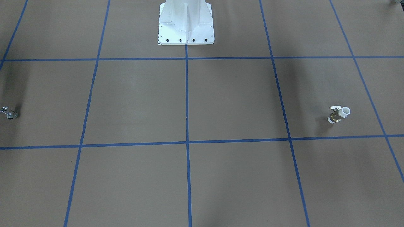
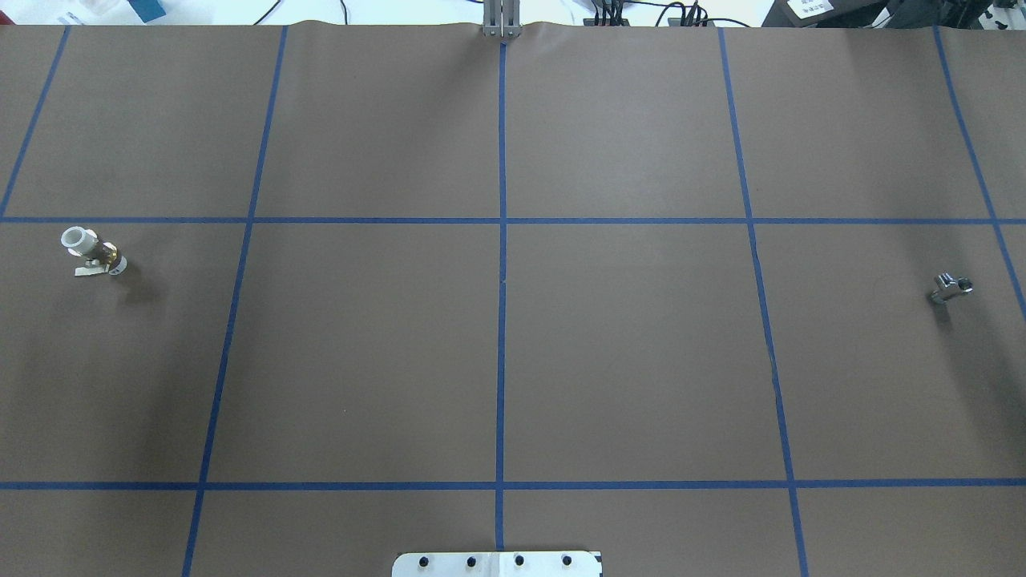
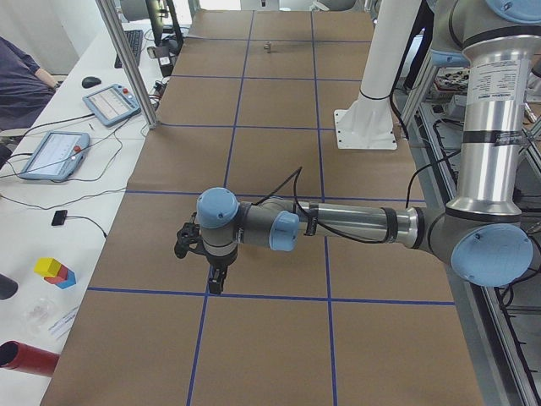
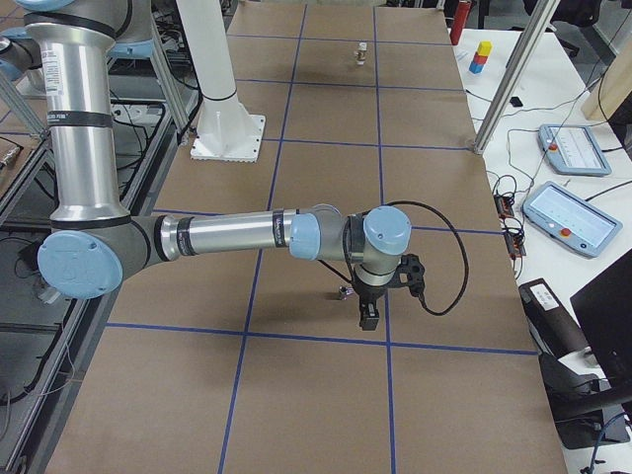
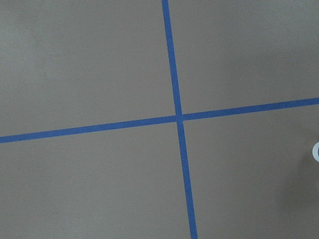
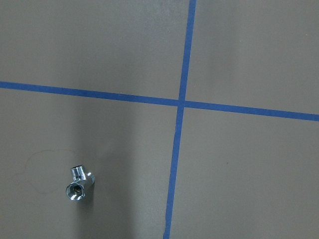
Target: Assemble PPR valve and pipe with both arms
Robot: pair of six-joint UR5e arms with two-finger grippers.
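The PPR valve (image 1: 338,114) lies on the brown table on my left side; it also shows in the overhead view (image 2: 92,252) and far off in the exterior right view (image 4: 361,51). A white sliver at the left wrist view's right edge (image 5: 316,152) may be its end. The silver pipe (image 1: 9,114) lies alone on my right side (image 2: 951,288) and shows in the right wrist view (image 6: 78,184). The left gripper (image 3: 215,281) hangs over the table. The right gripper (image 4: 367,316) hangs high above the table. I cannot tell whether either gripper is open or shut.
The white robot base (image 1: 186,28) stands mid-table at my edge. Blue tape lines grid the brown surface. A side bench holds tablets (image 3: 51,152), coloured blocks (image 3: 55,271) and a red cylinder (image 3: 25,359). A metal post (image 3: 127,63) stands at the table's far edge.
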